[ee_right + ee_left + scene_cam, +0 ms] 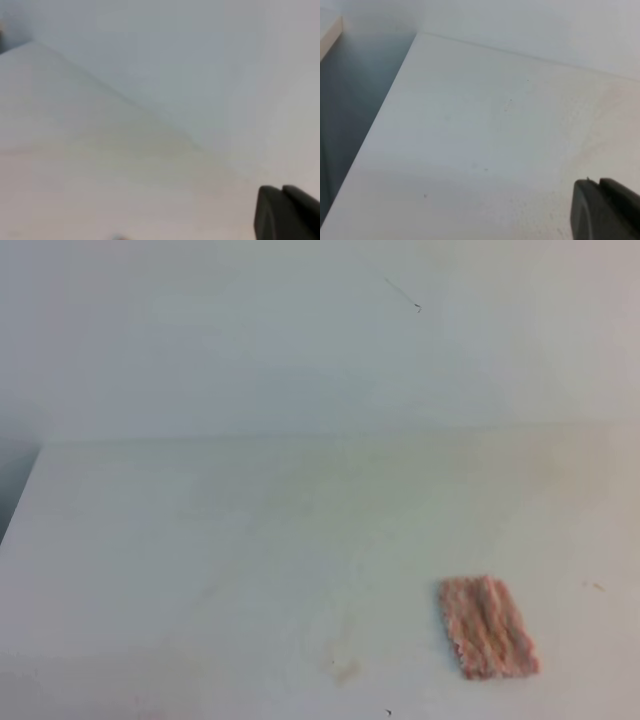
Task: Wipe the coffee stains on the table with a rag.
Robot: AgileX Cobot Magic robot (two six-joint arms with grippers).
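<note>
The rag (490, 628), a small pink-and-white fuzzy rectangle with ridged folds, lies flat on the white table (200, 540) at the front right. A faint beige smudge of coffee stain (345, 670) sits to its left, near the front edge, apart from the rag. Neither gripper shows in the exterior high view. In the left wrist view only a dark finger (602, 210) shows at the bottom right, above bare tabletop (485, 130). In the right wrist view a dark finger (285, 212) shows at the bottom right, and a sliver of the rag at the bottom edge. Neither wrist view shows the stain.
A white wall (300, 340) rises behind the table. The table's left edge (20, 500) drops to a dark gap, also seen in the left wrist view (365, 100). A tiny dark speck (389, 712) lies near the front edge.
</note>
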